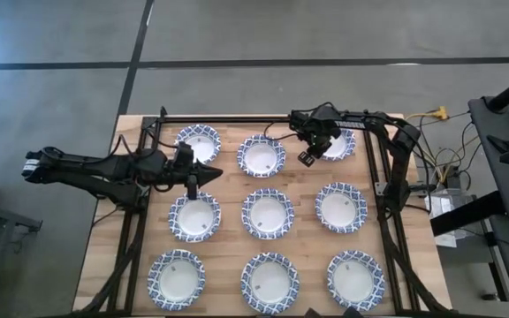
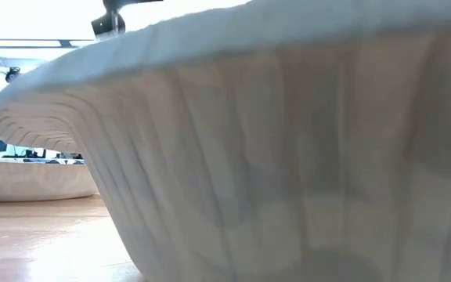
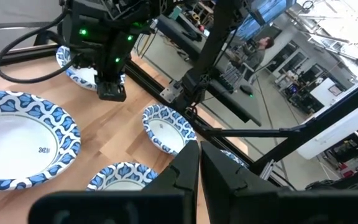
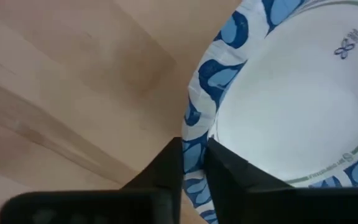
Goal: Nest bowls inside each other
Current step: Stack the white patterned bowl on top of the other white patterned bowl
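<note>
Bowls lie in a three-by-three grid on the wooden worktop [image 1: 228, 190] in the high view, each one apart from its neighbours. The right gripper [image 1: 308, 157] hangs at the near-left edge of the back-right bowl [image 1: 341, 144], and the left gripper [image 1: 193, 187] hangs high above the worktop, with the back-left bowl [image 1: 198, 141] just behind its arm. In the low view one bowl's ribbed outer wall [image 2: 288, 157] fills almost everything, a second bowl [image 2: 30, 178] stands farther back on the wood, and a dark bit of an arm shows at the top; the fingers cannot be made out there. The left wrist view shows the left fingers [image 3: 185, 171] pressed together with nothing between them, four bowls spread on the wood beyond their tips, and the right arm's dark wrist [image 3: 107, 43] standing over a fifth bowl; a person [image 3: 263, 46] shows in the room behind. In the right wrist view the right fingers [image 4: 169, 165] pinch the blue-patterned rim [image 4: 194, 158] of a bowl, one finger outside on the wood side, the other over the white inside.
</note>
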Robot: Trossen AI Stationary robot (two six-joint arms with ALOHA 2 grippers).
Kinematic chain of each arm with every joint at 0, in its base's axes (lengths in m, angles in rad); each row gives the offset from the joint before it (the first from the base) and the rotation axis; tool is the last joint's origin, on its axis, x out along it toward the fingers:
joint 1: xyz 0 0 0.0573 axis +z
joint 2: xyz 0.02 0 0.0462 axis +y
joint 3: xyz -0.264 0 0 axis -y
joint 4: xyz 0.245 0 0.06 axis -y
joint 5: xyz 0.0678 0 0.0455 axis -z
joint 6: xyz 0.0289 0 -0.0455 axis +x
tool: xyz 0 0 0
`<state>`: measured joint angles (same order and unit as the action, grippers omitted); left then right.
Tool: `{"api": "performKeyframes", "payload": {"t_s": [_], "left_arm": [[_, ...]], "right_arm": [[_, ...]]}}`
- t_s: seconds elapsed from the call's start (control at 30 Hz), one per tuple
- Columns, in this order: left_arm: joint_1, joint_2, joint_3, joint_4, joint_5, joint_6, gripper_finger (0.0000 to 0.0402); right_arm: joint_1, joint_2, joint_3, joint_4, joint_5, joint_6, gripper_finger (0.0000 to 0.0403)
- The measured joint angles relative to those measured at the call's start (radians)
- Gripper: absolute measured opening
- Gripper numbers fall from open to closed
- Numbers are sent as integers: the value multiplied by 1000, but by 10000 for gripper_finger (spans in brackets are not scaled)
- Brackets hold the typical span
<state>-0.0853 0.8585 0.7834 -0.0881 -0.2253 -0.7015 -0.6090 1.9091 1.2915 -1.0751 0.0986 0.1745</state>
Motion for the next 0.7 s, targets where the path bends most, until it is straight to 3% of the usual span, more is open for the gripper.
{"api": "performKeyframes", "payload": {"t_s": [0.17, 0.43, 0.7], "left_arm": [[0, -1, 0, 0, 0, 1, 0], [0, -1, 0, 0, -1, 1, 0], [0, 4, 0, 0, -1, 2, 0]], "right_arm": [[0, -22, -2, -12, -2, -1, 17], [17, -116, -3, -54, -37, 0, 13], [108, -332, -4, -54, -207, 16, 13]]}}
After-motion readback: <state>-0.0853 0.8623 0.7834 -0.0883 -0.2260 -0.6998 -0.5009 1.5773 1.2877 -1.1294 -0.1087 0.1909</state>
